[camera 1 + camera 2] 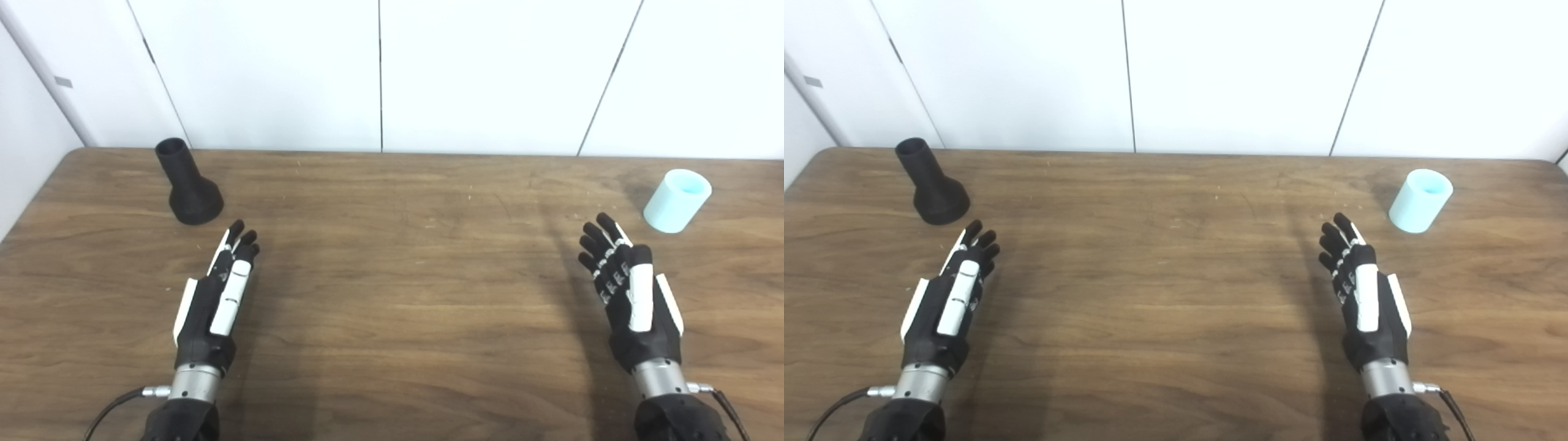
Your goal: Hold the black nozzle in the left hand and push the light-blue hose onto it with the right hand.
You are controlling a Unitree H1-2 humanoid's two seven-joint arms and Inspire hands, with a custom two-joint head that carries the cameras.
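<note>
1. Left eye view is showing the left hand [214, 300] and right hand [634, 294] hovering empty, fingers [242, 242] extended and slightly apart.
2. Nozzle [188, 184] is standing on its wide base, far left of the bench [392, 294]; hose [677, 200] is standing upright, far right.
3. Advice: grip the nozzle's base, leaving its narrow neck exposed.
</note>
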